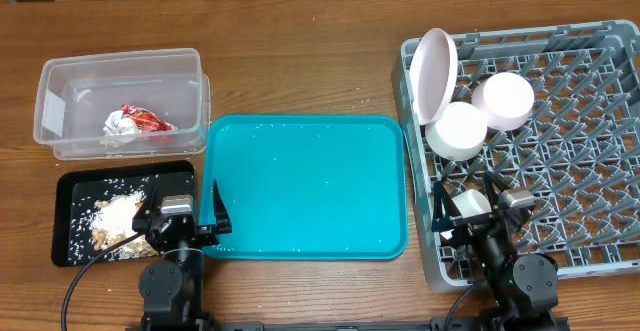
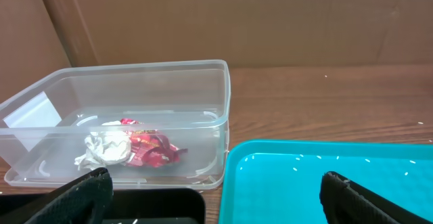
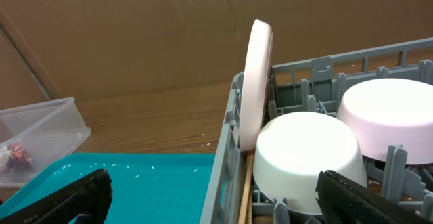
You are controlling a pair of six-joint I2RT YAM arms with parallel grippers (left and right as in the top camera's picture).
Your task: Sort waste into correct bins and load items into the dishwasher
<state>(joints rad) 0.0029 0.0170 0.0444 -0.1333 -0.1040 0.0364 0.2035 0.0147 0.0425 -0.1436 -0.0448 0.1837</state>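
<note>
Seemingly little remains: my left gripper (image 1: 181,216) and right gripper (image 1: 469,209) both stand wide apart, empty. The tissue (image 2: 105,148) and wrapper (image 2: 153,149) lie in the tub (image 2: 135,69) straight ahead of the left; bowls (image 3: 308,158), plate (image 3: 257,82) and chopsticks (image 3: 243,189) sit in the rack (image 1: 585,206) ahead of the right.
</note>
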